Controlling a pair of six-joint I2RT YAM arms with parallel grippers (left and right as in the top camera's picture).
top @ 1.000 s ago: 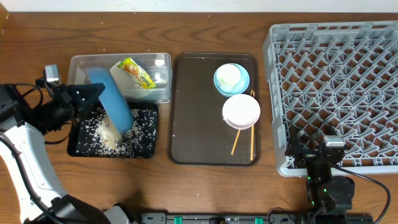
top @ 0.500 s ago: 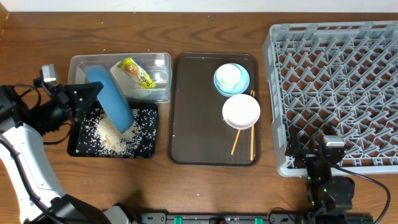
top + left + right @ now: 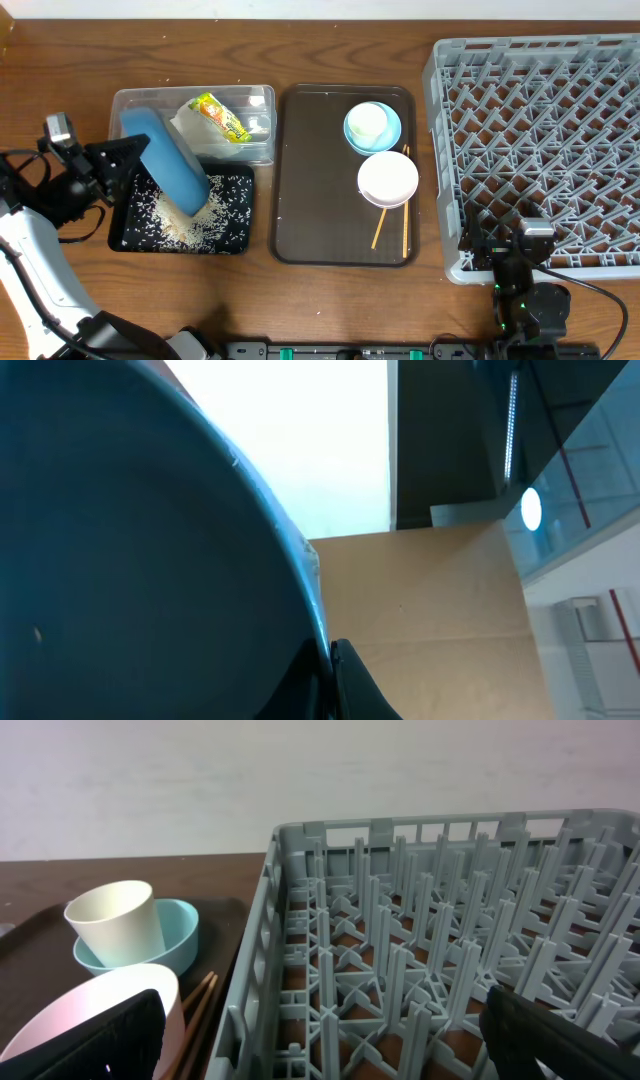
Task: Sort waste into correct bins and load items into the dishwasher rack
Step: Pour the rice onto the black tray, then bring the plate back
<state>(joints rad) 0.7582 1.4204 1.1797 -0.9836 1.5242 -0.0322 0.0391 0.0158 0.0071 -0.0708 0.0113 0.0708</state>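
Plate [image 3: 165, 160]: blue, tipped steeply on edge over the black tray [image 3: 240, 232]; its low rim is down at the rice [image 3: 172, 222] and its high rim is above the near left corner of the clear tub [image 3: 262, 96].
Left gripper [image 3: 135, 155]: clenched on the plate's left rim.
Right gripper [image 3: 508, 228]: spread wide, grasping nothing, at the near edge of the rack [image 3: 560, 110].
Edges: the tub sits against the black tray's far side, with the wrapper [image 3: 220, 117] and napkin [image 3: 185, 125] inside.
Open room: a narrow strip of table [image 3: 262, 200] separates the black tray from the brown tray [image 3: 320, 200]. More wood runs along the near side.
Brown tray's right side: a cup [image 3: 367, 120] stands in the light-blue bowl [image 3: 393, 135]. The white bowl [image 3: 388, 178] is just nearer, lying over the chopsticks [image 3: 404, 238].
Left wrist view alone: the plate's curved rim is up close with a dark fingertip [image 3: 340, 675] on it.
Right wrist view alone: the rack's pegs stand upright, seen from the side.
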